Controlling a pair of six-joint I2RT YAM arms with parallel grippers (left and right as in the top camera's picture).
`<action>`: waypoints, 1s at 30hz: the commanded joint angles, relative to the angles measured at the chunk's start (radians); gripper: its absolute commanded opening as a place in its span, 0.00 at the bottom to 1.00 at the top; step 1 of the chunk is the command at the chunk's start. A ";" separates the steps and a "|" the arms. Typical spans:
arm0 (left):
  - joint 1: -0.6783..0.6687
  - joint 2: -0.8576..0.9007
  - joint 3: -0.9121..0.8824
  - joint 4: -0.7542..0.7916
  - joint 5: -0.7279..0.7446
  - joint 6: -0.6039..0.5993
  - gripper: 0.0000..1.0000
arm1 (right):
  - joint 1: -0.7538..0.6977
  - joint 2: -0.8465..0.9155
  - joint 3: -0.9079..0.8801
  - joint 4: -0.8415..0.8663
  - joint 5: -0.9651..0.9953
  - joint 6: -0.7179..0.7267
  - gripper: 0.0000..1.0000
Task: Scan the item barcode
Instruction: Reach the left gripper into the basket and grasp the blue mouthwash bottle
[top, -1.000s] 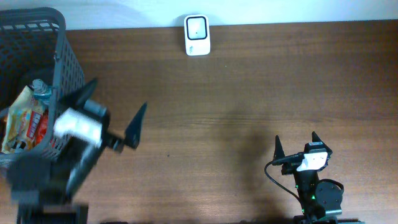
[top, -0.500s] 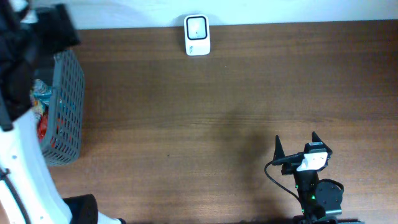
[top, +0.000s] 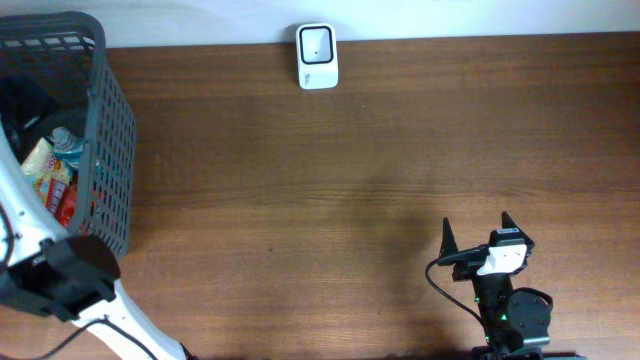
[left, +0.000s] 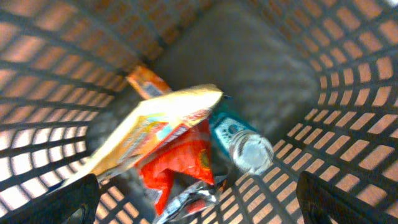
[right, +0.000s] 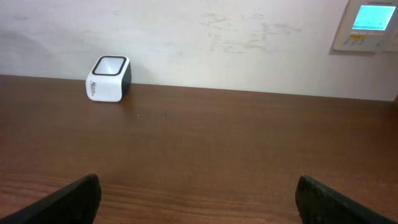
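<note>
Down at the near right of the table (top: 350, 180), the right gripper (top: 475, 222) sits with its jaws spread wide and empty, well clear of any path. Over on the near left, the other arm bends up and reaches into the grey mesh basket (top: 110, 130). The left gripper (left: 199, 208) hangs over the pile, jaws wide, gripping nothing.

The goods to be scanned lie heaped on the basket floor: a yellow packet (left: 155, 124) draped over a red packet (left: 180, 162), with a bottle (left: 245, 146) touching both, cap end towards the camera. I'd worry about that overlap. Closing here could pinch two wrappers together, or squeeze the round bottle so it rolls off. A fingertip might also snag the mesh wall, which stands close all round, and drag the basket. I can't see a barcode on anything, so the item may need turning.

Beyond the basket rim, the wood lies bare all the way to the scanner (top: 317, 55) at the far edge, against the wall, leaving plenty of room for the carry.
</note>
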 joint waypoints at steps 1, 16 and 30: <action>0.002 0.066 0.005 0.024 0.165 0.136 0.99 | -0.006 -0.007 -0.009 -0.003 0.009 -0.006 0.98; 0.002 0.198 0.003 -0.014 0.151 0.166 0.77 | -0.006 -0.007 -0.009 -0.003 0.009 -0.006 0.98; 0.002 0.218 0.008 -0.010 0.169 0.165 0.30 | -0.006 -0.007 -0.009 -0.003 0.009 -0.006 0.98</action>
